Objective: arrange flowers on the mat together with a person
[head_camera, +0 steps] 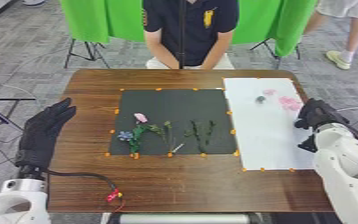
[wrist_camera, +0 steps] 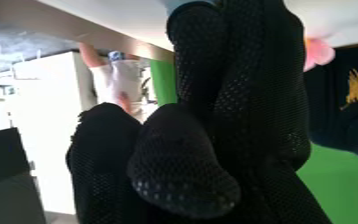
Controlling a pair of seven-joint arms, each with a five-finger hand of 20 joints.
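At the right of the frame, the robot's right hand [head_camera: 319, 112] lies beside the white sheet [head_camera: 266, 137], its fingers closed with a pale blue flower visible in its grip. The next move is likely to carry that flower over: best held lightly at the stem rather than the petals, then lifted before crossing to the black mat [head_camera: 153, 104], mid-frame. There, a pink flower [head_camera: 141, 117], a blue flower [head_camera: 125, 135] and leafy stems [head_camera: 198, 132] stand in the way of a dragging sleeve or finger. Orange tabs [head_camera: 232, 131] along the mat's edge could snag. The left hand [head_camera: 44, 131], open, fingers straight, is at left; a dark cable [head_camera: 87, 174] crosses the brown surface [head_camera: 171, 187] at lower left.
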